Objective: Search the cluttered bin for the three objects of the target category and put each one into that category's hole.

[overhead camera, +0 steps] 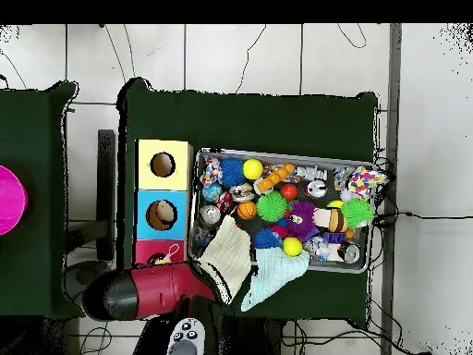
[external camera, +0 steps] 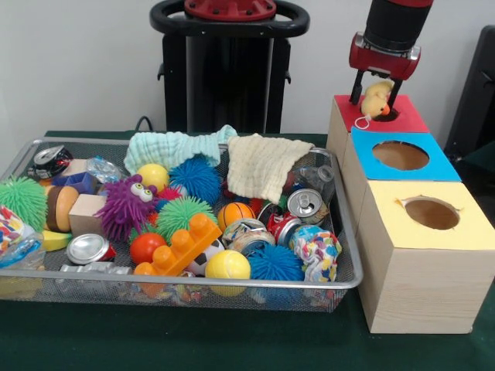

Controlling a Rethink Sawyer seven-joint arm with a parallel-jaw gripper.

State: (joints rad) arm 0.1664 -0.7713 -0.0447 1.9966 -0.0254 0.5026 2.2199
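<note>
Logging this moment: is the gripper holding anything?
The gripper holds nothing; its fingers are open around a small yellow plush toy at the red box's hole.

A small yellow plush toy (external camera: 377,99) with an orange patch rests between the gripper's (external camera: 377,101) dark fingers at the upper right of the front view, at the hole in the red box (external camera: 402,117). Below it run the blue box (external camera: 433,166) and the yellow box (external camera: 472,228), each with a round hole on top. The wire bin (external camera: 349,255) fills the left and centre, heaped with spiky balls, cans, cloths and blocks.
</note>
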